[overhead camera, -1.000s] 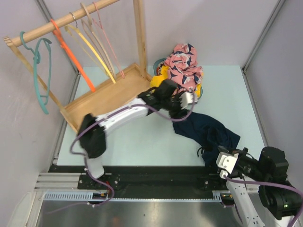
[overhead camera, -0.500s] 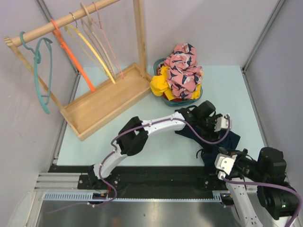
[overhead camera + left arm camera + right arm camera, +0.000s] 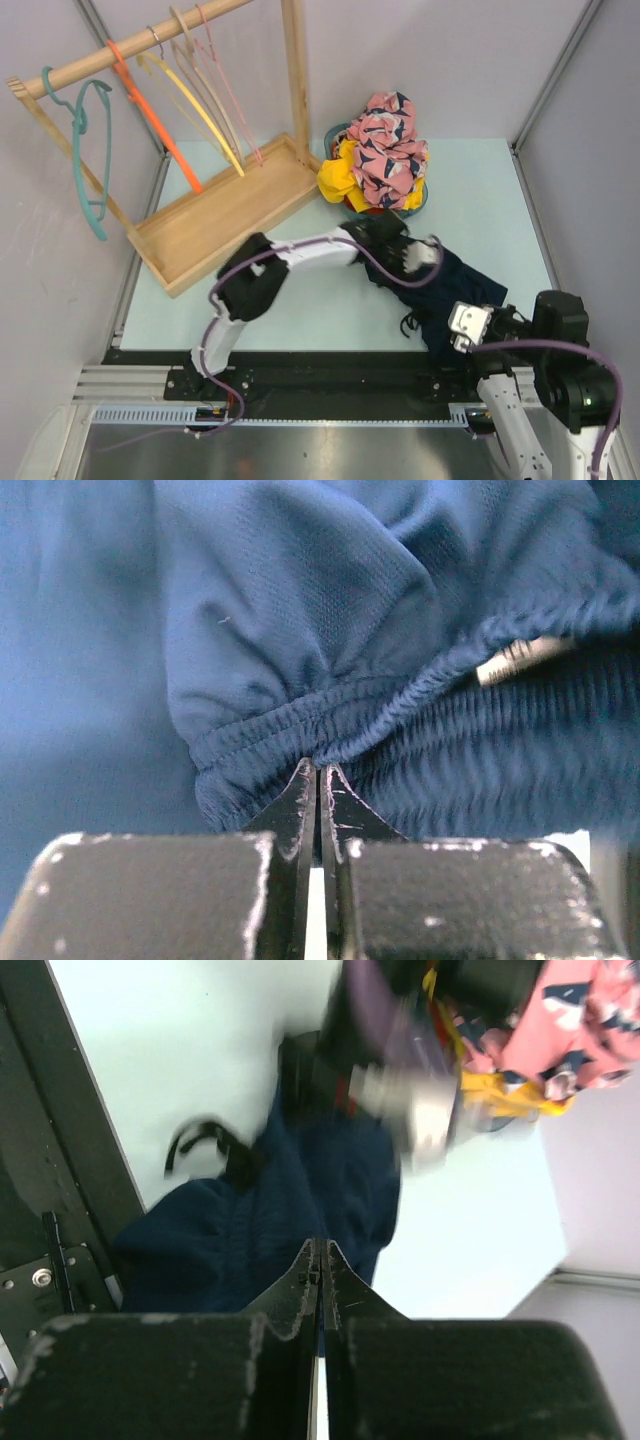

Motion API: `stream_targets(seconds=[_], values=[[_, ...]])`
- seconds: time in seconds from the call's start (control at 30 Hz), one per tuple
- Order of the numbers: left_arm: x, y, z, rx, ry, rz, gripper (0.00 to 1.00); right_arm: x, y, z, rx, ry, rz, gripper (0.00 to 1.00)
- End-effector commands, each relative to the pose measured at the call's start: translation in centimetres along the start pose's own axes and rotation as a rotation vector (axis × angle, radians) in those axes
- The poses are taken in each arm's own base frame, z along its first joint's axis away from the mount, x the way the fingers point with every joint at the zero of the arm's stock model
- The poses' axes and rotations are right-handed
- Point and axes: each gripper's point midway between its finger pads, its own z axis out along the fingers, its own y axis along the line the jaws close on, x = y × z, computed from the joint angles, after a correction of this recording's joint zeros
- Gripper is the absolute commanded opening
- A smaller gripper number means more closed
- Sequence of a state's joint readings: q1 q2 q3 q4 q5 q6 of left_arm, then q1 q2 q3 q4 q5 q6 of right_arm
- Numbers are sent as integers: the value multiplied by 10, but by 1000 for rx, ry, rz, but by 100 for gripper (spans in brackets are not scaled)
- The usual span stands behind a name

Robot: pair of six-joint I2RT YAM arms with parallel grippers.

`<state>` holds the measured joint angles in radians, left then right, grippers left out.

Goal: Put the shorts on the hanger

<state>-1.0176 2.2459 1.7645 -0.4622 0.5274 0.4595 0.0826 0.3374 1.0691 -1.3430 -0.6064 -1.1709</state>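
Matt navy knit shorts (image 3: 300,610), scuffed left gripper (image 3: 318,772), wooden tray (image 3: 220,215)

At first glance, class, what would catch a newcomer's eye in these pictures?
The left arm reaches across the table, left gripper shut at the waistband of the shorts. Behind, a basket is heaped with clothes; hangers line the rail back left.

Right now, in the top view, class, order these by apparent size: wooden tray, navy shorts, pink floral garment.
1. wooden tray
2. shorts, partly hidden under the left arm
3. pink floral garment
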Motion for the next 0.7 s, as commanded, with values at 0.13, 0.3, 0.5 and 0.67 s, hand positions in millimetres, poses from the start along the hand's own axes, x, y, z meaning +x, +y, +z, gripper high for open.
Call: stream_targets(seconds=[0.13,0.3,0.5,0.67], values=[[102,28,-177,-279,35,-210,0,14,-38,42,-25,10,21,0],[151,3,-209,-319,94,-250,0,22,-52,65,-66,9,3,0],[150,-11,-211,-290,69,-242,41,39,-61,91,-114,42,71,0],[151,-3,-215,-313,82,-225,66,34,-26,101,-283,21,146,58]])
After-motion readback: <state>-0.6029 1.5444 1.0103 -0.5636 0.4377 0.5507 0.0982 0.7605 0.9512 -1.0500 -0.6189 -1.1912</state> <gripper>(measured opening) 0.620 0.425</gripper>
